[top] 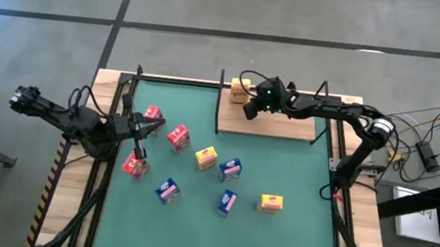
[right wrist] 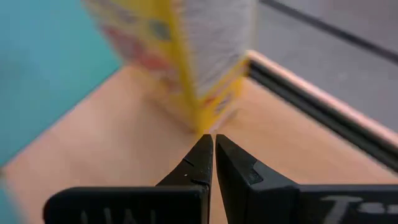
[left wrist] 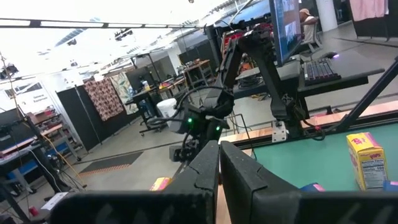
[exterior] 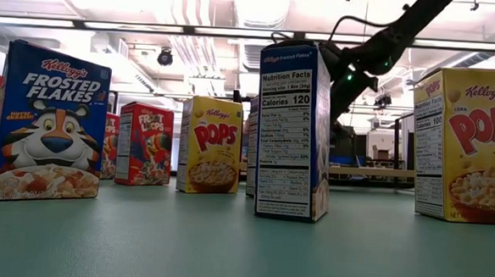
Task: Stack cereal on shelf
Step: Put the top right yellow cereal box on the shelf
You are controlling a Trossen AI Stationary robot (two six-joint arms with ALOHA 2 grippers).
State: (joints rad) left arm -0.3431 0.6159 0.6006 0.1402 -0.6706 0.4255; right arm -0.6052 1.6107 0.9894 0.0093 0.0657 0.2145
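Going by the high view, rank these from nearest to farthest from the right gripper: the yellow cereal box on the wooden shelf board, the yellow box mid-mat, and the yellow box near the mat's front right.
From the right gripper:
1. Yellow cereal box on the light-wood shelf board, right beside the gripper, at the board's left end.
2. Yellow box mid-mat, on the green mat.
3. Yellow box at the mat's front right, lying farthest off.

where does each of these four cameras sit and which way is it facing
High view: overhead, looking straight down on the green table mat; both dark arms show.
Low view: at mat height, facing across small printed cardboard cereal boxes into the room; the right arm shows.
Left wrist view: on the left arm, facing the right arm past its own shut left tool.
Right wrist view: on the right arm, shut right tool facing a yellow cardboard cereal box on the light-wood shelf board.
Shared: high and right wrist views both show that yellow box on the board.
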